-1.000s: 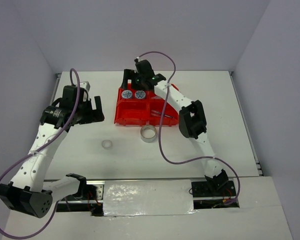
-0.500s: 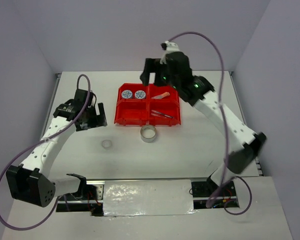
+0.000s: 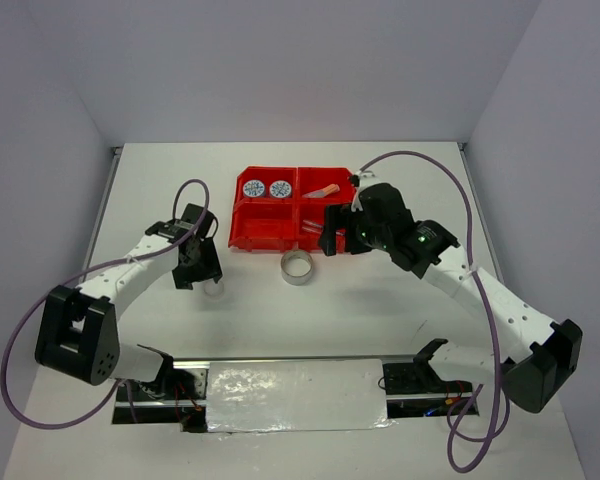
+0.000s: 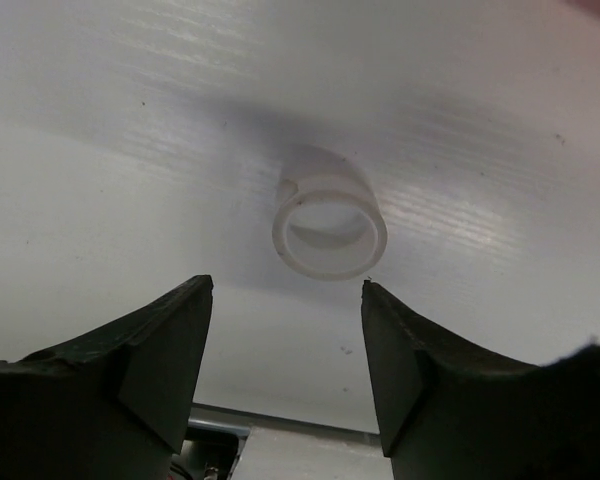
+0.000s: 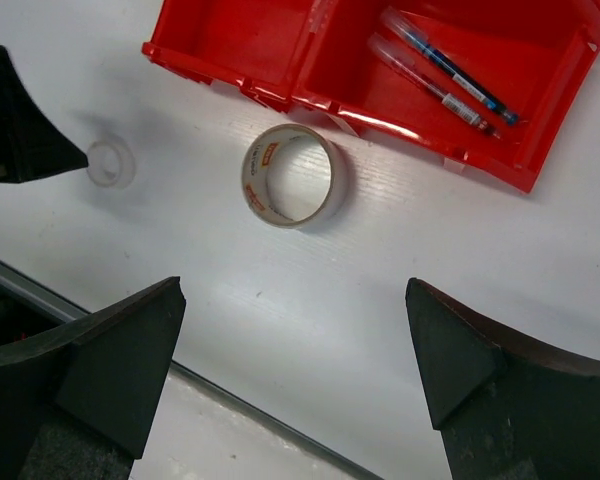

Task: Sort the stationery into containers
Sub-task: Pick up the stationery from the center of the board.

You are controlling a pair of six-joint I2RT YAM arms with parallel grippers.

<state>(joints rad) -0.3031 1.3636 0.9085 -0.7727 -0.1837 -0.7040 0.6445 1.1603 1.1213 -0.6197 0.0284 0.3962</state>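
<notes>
Your left end effector (image 4: pixel 285 290) gapes, small ring (image 4: pixel 328 225) just ahead; your right end effector (image 5: pixel 295 300) gapes, big ring (image 5: pixel 293 176) ahead, tray (image 5: pixel 242 38) beyond.

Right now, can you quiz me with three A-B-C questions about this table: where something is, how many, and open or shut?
1. Where is the big tape ring?
A. inside the tray
B. in a gripper
C. on the table, beside the red tray

2. How many blue round rolls are in the tray?
A. one
B. two
C. four

3. How is the left gripper?
A. open and holding nothing
B. shut on a pen
C. shut on the tray's edge

Answers:
1 C: the ring lies on the white table, just outside the tray's near edge.
2 B: two rolls sit side by side in one far compartment.
3 A: its jaws stand apart, and the small tape ring lies ahead of them, untouched.
</notes>
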